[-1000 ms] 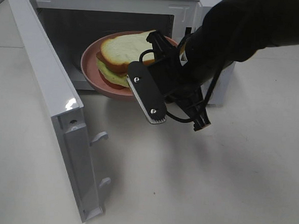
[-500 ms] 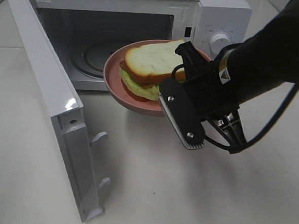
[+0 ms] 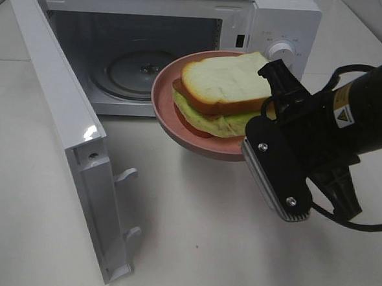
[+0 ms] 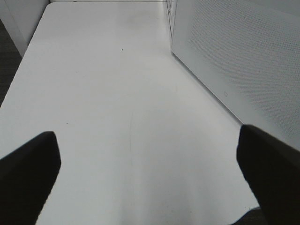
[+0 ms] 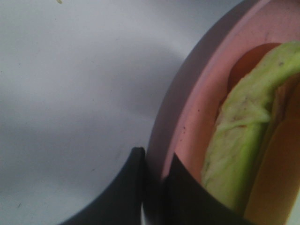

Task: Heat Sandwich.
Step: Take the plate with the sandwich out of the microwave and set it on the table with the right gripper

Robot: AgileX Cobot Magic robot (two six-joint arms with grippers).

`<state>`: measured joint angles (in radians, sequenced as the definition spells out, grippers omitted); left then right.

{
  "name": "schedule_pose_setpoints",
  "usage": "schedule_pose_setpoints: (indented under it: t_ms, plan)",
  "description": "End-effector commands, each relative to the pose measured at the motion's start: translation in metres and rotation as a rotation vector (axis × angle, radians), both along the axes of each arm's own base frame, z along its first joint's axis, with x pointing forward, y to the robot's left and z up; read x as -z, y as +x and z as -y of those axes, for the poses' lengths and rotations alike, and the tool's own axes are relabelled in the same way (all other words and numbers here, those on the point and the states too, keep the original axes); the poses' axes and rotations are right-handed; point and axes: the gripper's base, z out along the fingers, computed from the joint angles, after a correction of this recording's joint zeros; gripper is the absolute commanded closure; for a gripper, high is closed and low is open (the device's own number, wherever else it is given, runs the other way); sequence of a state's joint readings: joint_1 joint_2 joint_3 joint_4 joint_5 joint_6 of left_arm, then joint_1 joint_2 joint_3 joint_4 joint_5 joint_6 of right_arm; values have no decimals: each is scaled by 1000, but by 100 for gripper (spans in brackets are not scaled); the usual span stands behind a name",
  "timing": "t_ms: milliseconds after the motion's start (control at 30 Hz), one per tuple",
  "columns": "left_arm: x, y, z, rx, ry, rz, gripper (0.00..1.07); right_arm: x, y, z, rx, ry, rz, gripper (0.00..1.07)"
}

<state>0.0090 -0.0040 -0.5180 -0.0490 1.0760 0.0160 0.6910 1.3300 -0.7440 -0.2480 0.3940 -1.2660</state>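
Right gripper (image 5: 154,161) jaws clenched on pink plate (image 3: 173,119) rim; sandwich (image 3: 223,93) on it, held outside open microwave (image 3: 276,18). Left jaws released, idle. Door not yet closed.

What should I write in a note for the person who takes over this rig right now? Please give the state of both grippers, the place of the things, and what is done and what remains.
Right gripper: shut on the rim of the pink plate, holding it in the air in front of the microwave.
Left gripper: open, empty, over bare table beside the microwave door.
Sandwich: on the plate, outside the oven.
Done: the door stands open, and plate and sandwich are out of the cavity.
Left: set the plate down on the table, release it, probably close the door.
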Motion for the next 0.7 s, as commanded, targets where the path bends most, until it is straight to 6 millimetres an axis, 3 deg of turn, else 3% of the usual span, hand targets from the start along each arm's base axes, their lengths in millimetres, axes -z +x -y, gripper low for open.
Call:
schedule_pose_setpoints:
  t_ms: [33, 700]
  plan:
    - [0, -2, 0, 2, -1, 20, 9, -8, -7, 7, 17, 31, 30, 107]
    - [0, -2, 0, 2, -1, 20, 9, -14, -53, 57, 154, 3, 49, 107]
